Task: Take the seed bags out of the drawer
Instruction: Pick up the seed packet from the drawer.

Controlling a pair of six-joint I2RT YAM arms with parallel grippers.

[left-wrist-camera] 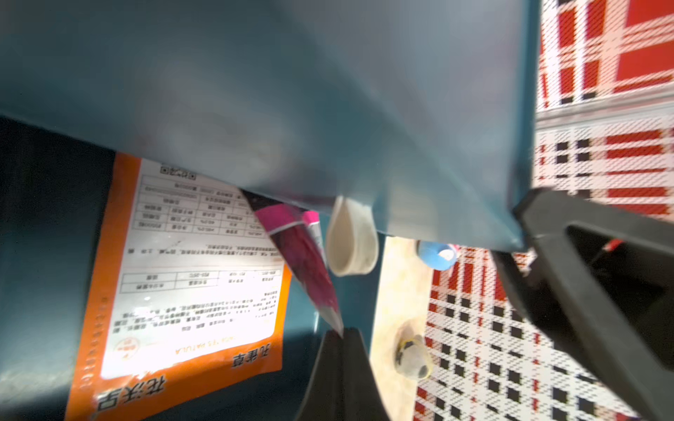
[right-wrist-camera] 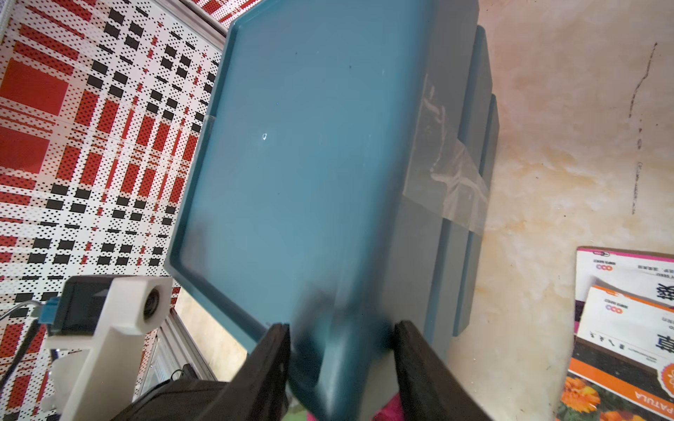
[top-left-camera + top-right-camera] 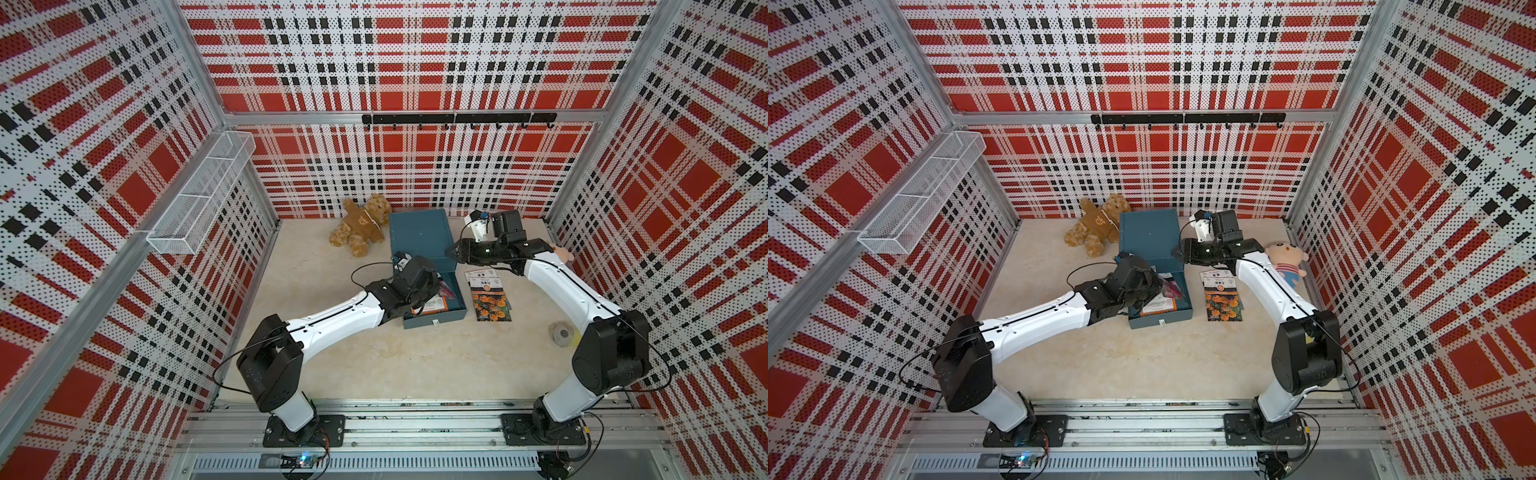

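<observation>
We find the left claw point(image 3: 1148, 291) hiding most of the drawer point(image 3: 1167, 319) interior; the pink seed bag point(image 1: 299, 255) looks blurred.

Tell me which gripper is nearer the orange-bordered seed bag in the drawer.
Left. The left gripper is down in the open drawer, pinching a pink bag right beside the orange-bordered bag. The right gripper clamps the cabinet at its corner, behind the drawer.
</observation>
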